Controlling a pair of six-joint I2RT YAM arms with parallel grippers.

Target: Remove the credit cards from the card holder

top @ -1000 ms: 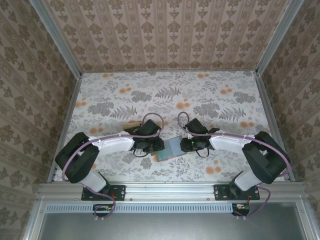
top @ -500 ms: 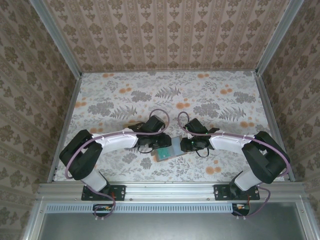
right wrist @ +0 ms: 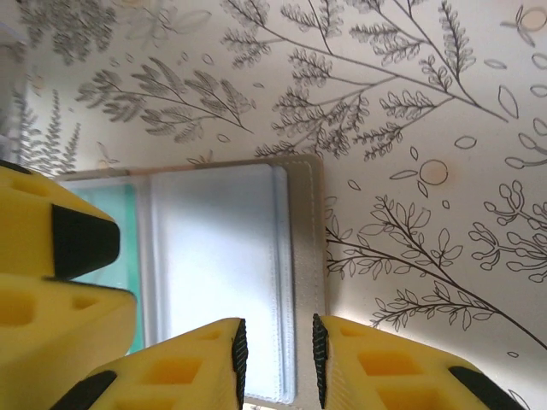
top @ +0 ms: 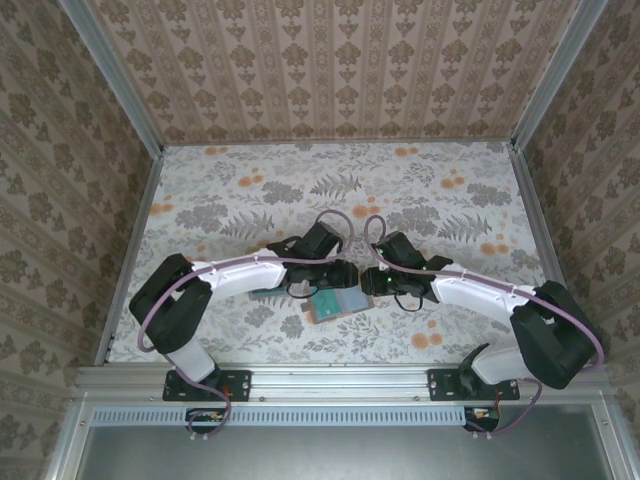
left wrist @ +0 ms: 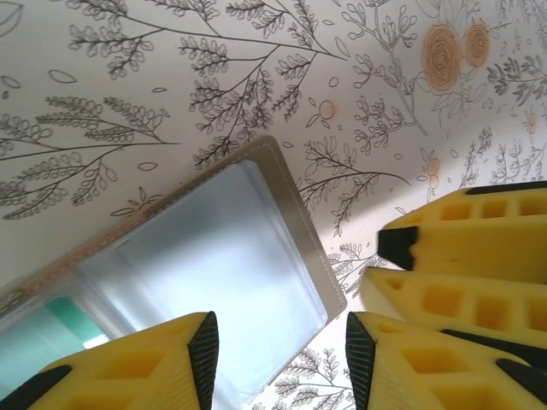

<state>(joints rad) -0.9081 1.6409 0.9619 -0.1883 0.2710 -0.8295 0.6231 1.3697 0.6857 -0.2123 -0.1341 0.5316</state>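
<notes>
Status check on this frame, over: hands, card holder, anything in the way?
Left hand open, low over card holder. Right hand narrowly open over its edge. Holder lies flat, opened; teal card in its pocket. Hands crowd each other.

A table (top: 300,190) covered in a pale cloth printed with grey leaf sprays and orange blossoms (left wrist: 444,60) spans the scene from left to right. Brown damask-patterned wallpaper covers the far wall (top: 340,70), the left wall (top: 60,200) and the right wall (top: 600,180), with a metal post (top: 110,75) running along each far corner. A metal rail (top: 340,378) borders the table's near edge, with a dark grey panel (top: 340,450) nearer still.
</notes>
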